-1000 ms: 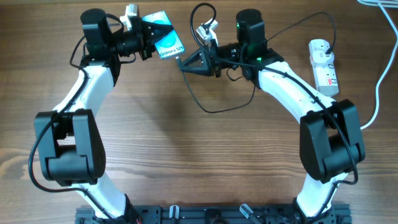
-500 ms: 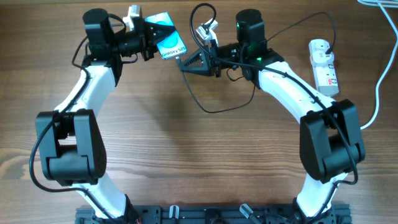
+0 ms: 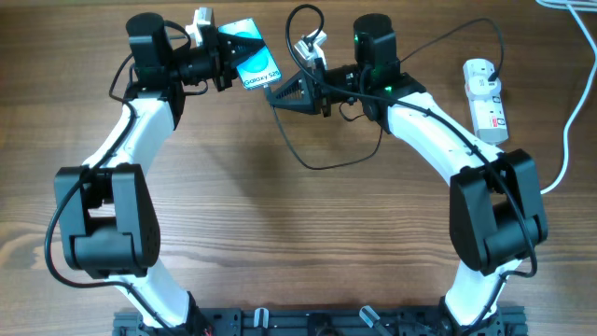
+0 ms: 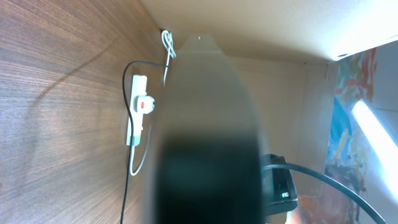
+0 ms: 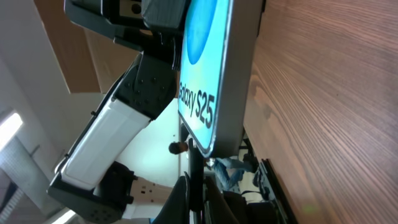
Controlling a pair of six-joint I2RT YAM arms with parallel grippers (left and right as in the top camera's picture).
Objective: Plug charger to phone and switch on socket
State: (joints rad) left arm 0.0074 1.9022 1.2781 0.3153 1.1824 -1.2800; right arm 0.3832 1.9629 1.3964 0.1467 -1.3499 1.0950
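Observation:
My left gripper (image 3: 224,56) is shut on the phone (image 3: 255,62), holding it above the table at the back with its "Galaxy S25" end toward the right arm. In the left wrist view the phone (image 4: 208,130) is a dark blur filling the middle. My right gripper (image 3: 276,93) is shut on the charger plug, whose tip meets the phone's bottom edge (image 5: 205,146) in the right wrist view. The thin black cable (image 3: 317,161) loops down and back to the white socket (image 3: 486,98) at the far right.
The socket's thick white cord (image 3: 571,103) runs along the right edge of the wooden table. In the left wrist view the socket (image 4: 138,115) lies beyond the phone, with the right arm's black wrist (image 4: 280,186) close by.
My left gripper has shifted the phone slightly right, toward the plug. The right arm has stayed in place.

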